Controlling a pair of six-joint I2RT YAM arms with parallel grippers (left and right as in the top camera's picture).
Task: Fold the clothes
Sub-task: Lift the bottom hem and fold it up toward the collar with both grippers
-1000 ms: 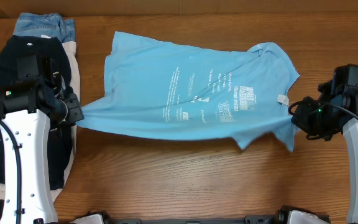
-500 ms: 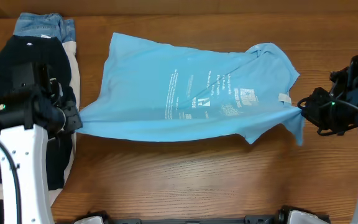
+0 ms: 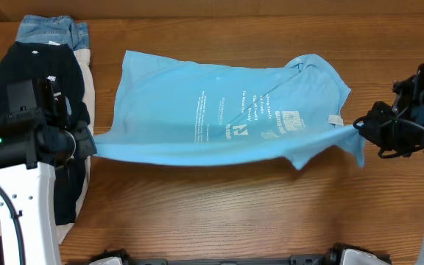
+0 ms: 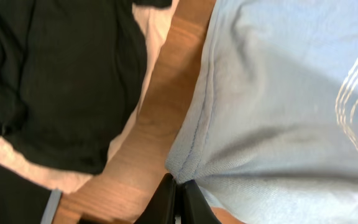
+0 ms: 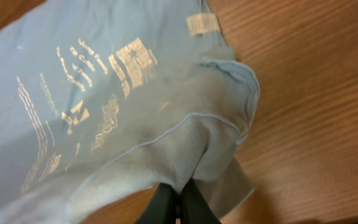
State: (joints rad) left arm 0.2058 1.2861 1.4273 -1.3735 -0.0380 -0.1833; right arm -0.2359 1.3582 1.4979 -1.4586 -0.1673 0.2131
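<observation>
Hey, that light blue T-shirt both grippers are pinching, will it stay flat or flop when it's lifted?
Probably floppy: the T-shirt sags and wrinkles between the left gripper and the right gripper. Likely light, since thin pinches at its edge hold it taut. Loose parts, like the sleeve beside the right gripper, would likely dangle.

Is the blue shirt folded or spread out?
Spread out, not folded: the shirt lies open, print up, its near edge pinched and stretched between the left gripper and right gripper.

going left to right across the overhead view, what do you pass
black t-shirt → left end effector → sky-blue t-shirt → right end effector
</observation>
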